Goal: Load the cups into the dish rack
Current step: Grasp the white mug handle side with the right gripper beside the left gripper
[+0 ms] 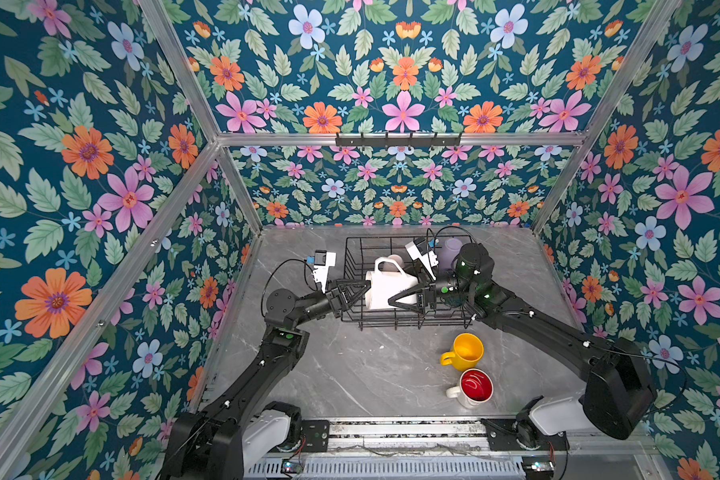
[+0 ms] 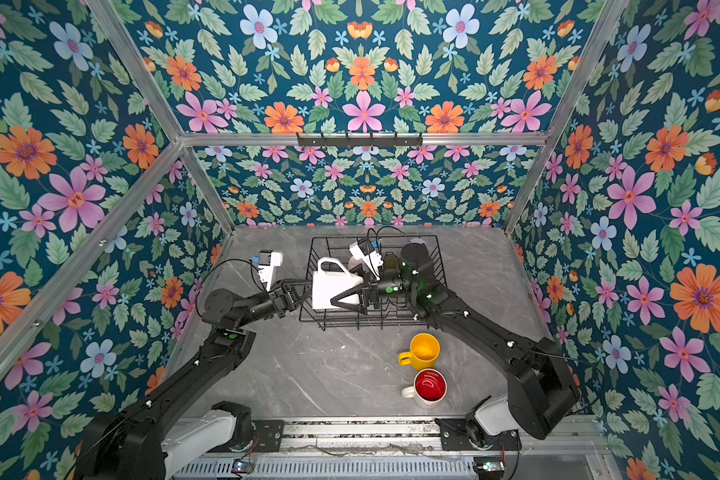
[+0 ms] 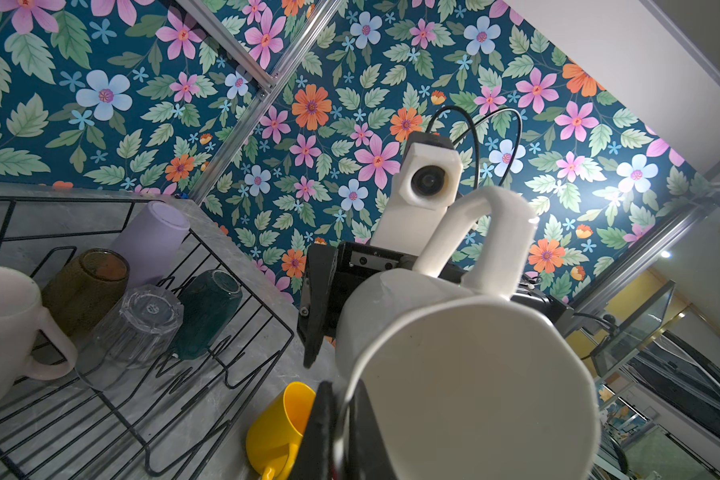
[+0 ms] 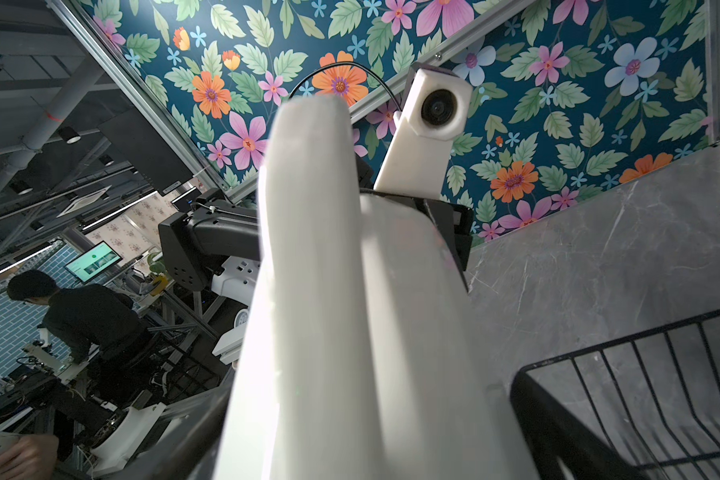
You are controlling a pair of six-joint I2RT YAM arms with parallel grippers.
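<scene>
Left gripper (image 1: 360, 289) clamped tight on rim of glossy faceted white mug (image 1: 381, 276). The mug lies sideways with its looped handle up, over the black thin-wire rack (image 1: 395, 325). Right gripper (image 1: 395, 293) is spread wide round the mug's opposite end; contact unclear.

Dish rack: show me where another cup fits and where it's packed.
Free: the front strip of the black wire dish rack, between its near wall and the clear ribbed glass and dark teal cup; wire dividers stand there. Crowded: the back, where those two, the olive-brown glass, lilac tumbler and pale pink mug cluster.
</scene>
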